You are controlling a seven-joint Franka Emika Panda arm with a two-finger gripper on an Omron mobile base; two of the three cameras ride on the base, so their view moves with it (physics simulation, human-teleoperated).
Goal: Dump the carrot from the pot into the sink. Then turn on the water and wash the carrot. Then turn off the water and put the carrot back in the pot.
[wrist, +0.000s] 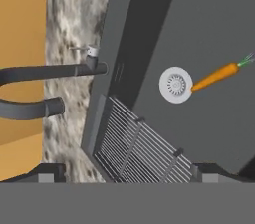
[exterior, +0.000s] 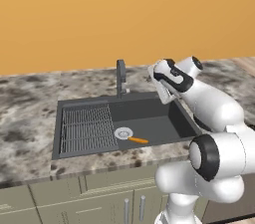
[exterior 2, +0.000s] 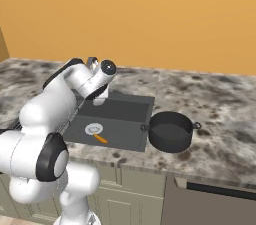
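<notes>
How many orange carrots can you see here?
1. The small orange tapered carrot lies on the floor of the dark grey rectangular sink, right beside the round silver drain. The round black pot on the counter looks empty.

Glossy white rounded arm [exterior: 214, 113], black joint bands, seemingly cable-free.

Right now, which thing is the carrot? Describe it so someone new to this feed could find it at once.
Start at the sink, the dark grey basin sunk into the speckled stone counter, below the orange wall. On its bare floor, beside the wire rack, sits the round silver drain. The carrot lies right next to that drain: a thin orange tapered stick, the only brightly coloured thing in the basin.
</notes>
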